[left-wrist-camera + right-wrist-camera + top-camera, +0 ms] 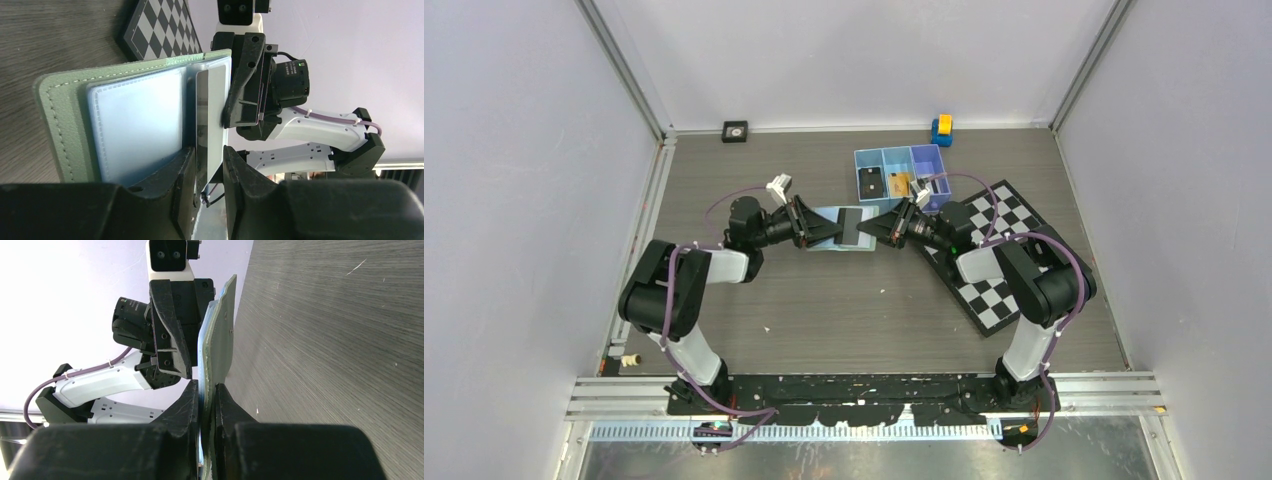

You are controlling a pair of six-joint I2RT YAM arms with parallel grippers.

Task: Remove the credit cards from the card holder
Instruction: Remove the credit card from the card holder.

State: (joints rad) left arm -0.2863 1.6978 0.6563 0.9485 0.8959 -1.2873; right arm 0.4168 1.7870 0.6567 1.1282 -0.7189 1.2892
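The sage-green card holder is held open and flat above the table between both grippers, its pale blue-grey inner faces showing. One card, pale grey with a dark glossy side, sticks out of its middle. My left gripper is open, with one jaw on each side of this card's near corner. My right gripper is shut on the green cover. A black card and a gold-orange card lie in the blue tray.
The blue three-compartment tray stands just behind the grippers. A checkerboard lies under the right arm. A yellow and blue toy and a small black square sit at the back wall.
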